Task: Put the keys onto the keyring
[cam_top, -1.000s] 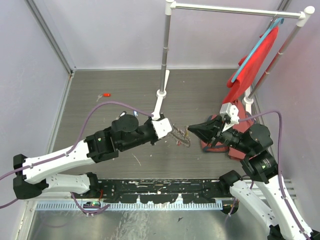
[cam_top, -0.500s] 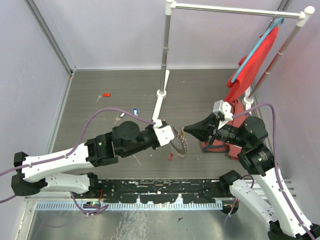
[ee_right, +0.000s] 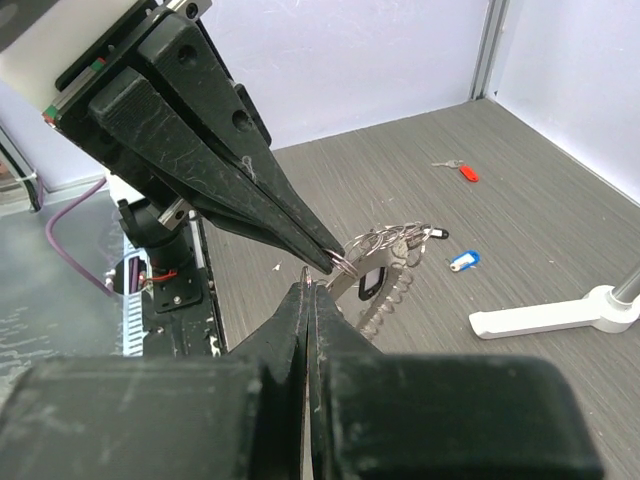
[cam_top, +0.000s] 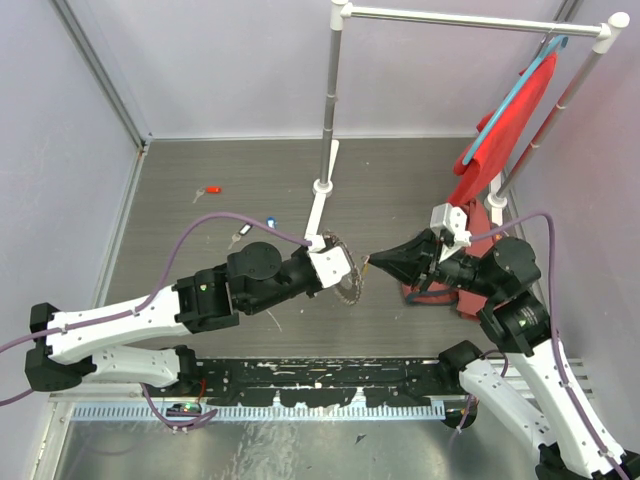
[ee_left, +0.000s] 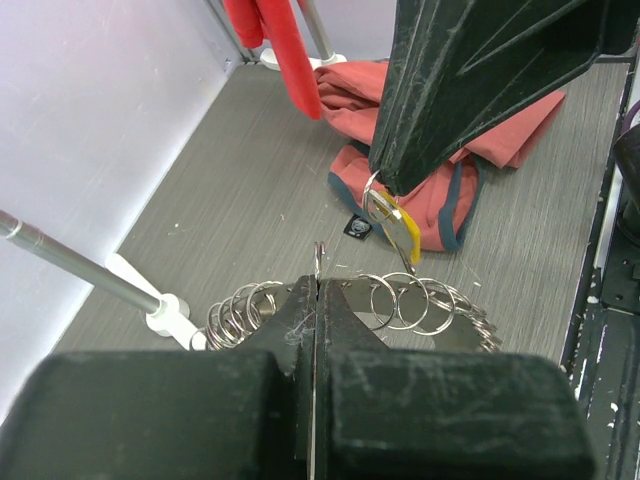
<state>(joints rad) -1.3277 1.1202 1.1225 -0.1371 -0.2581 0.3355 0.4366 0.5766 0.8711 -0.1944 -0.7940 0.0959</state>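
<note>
My left gripper is shut on the edge of the keyring, a grey ring fringed with small silvery rings, and holds it above the floor; the ring also shows in the left wrist view. My right gripper is shut on a yellow key on a small ring, its tip just beside the keyring. A red key, a blue key and another small key lie on the floor at the left. In the right wrist view both closed tips nearly touch.
A white clothes rack stands at the back, its foot just behind the left gripper. A red cloth hangs on it and a red heap lies under the right arm. A black rail runs along the near edge.
My left gripper has barely moved and still holds the keyring close to the right gripper's tip. The right gripper has shifted only slightly.
</note>
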